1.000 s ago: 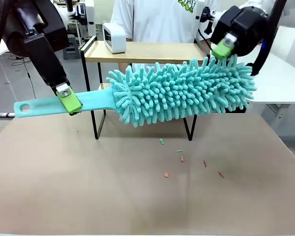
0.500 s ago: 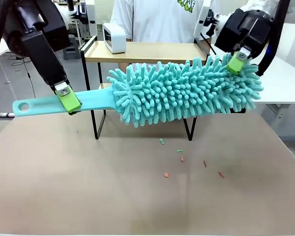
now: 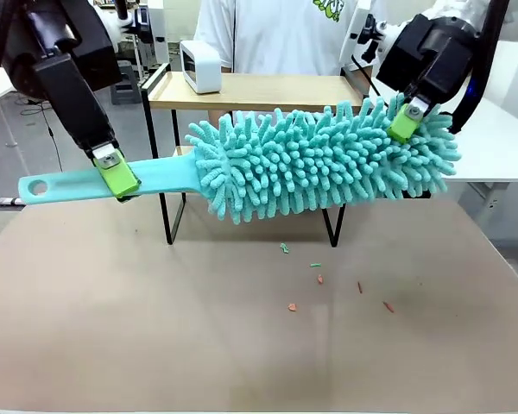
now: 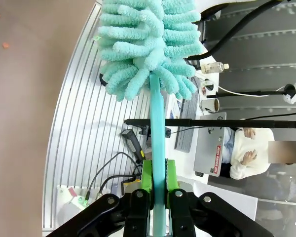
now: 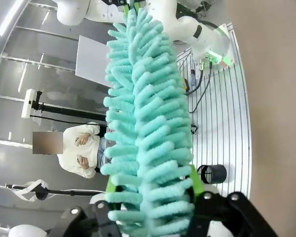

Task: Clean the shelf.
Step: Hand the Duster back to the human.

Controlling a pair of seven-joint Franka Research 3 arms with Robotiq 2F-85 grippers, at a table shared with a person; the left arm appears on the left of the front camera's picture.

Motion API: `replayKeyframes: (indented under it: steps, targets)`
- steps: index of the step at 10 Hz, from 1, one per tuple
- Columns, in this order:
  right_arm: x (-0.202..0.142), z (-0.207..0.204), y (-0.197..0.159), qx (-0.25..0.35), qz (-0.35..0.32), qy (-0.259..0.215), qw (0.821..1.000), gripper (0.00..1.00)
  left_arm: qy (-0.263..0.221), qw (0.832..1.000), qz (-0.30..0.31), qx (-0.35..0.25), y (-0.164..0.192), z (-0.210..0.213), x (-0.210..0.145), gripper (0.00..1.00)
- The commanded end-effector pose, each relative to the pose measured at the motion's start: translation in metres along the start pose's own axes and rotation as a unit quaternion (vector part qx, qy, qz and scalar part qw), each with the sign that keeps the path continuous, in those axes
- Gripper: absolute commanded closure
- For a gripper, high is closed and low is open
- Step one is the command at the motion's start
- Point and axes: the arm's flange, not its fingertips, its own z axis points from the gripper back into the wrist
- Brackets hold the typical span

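Observation:
The shelf [image 3: 268, 90] stands at the table's far side, its lower board mostly hidden behind a large teal duster [image 3: 319, 159]. The duster hangs level in the air in front of the shelf. My left gripper [image 3: 119, 179] is shut on the duster's flat teal handle [image 4: 157, 123]. My right gripper [image 3: 403, 122] sits at the far tip of the fluffy head. In the right wrist view that gripper [image 5: 153, 182] is open, its green pads [image 5: 195, 178] wide apart on either side of the fluffy head [image 5: 148, 113].
A small white device [image 3: 200, 65] stands on the shelf's top board. Several orange and green crumbs [image 3: 319, 279] lie on the brown table [image 3: 155, 328] in front of the shelf. A person in a white shirt [image 3: 276, 30] stands behind it. A white table [image 3: 501, 138] is at the right.
My right gripper came down from above the duster's tip and now has its fingers sunk in the fluffy head. The duster shifted slightly left.

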Motion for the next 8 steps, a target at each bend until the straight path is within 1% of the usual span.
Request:
replayKeyframes:
  steps: [1, 2, 3, 4, 8]
  targets:
    - [0.0005, -0.0026, 0.0034, 0.009, 0.019, 0.002, 1.0, 1.0, -0.008, 1.0, -0.015, -0.013, -0.001, 0.0004, 0.0025, 0.88]
    - [0.0008, -0.0022, 0.0038, 0.003, 0.02, -0.003, 1.0, 0.83, -0.008, 1.0, -0.015, -0.013, -0.0011, 0.0, 0.0034, 0.88]
    - [0.0, -0.0021, 0.0051, 0.016, 0.024, 0.0, 1.0, 0.93, -0.006, 1.0, -0.016, -0.014, -0.0015, -0.0007, 0.0036, 0.88]
    - [-0.0016, -0.0012, 0.0063, 0.014, 0.026, -0.003, 1.0, 1.0, -0.007, 1.0, -0.016, -0.014, -0.0013, -0.001, 0.0039, 0.88]
    - [-0.0068, 0.0005, 0.0085, 0.007, 0.019, -0.002, 1.0, 1.0, -0.012, 1.0, -0.019, -0.006, -0.0022, -0.0013, 0.0054, 0.88]
